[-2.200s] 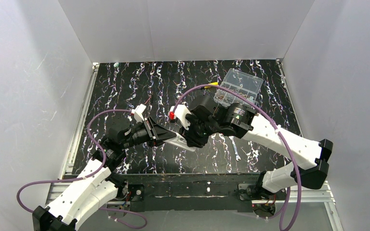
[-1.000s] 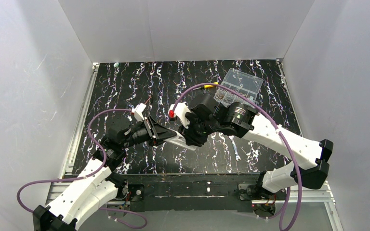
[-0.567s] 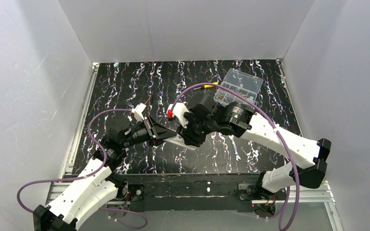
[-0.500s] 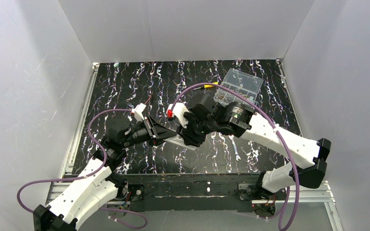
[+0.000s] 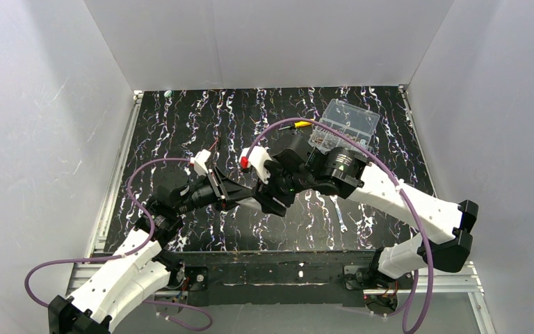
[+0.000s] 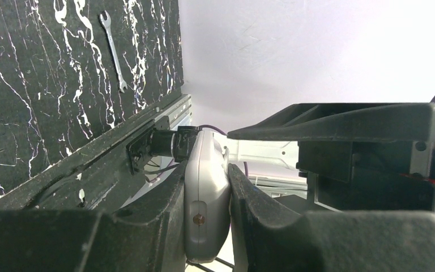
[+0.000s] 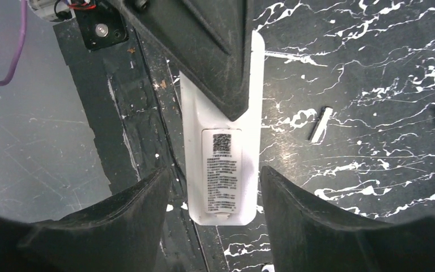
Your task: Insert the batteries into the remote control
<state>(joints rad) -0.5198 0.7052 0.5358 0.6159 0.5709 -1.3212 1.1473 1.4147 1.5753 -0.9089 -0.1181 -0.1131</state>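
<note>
Here the left end effector (image 6: 207, 190) pinches the remote control (image 7: 222, 170) by its flat faces. The right end effector (image 7: 210, 192) is spread, one finger on each side of the remote's free end, whose label side faces it. A small white stick (image 7: 320, 124) lies on the worktop (image 7: 345, 68), off to the right of its fingers.

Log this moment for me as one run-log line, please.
left gripper: shut on remote control | right gripper: open, astride its labelled end

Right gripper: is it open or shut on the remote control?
Open: the right gripper flanks the remote control with a gap on one side; the left gripper clamps it.
</note>
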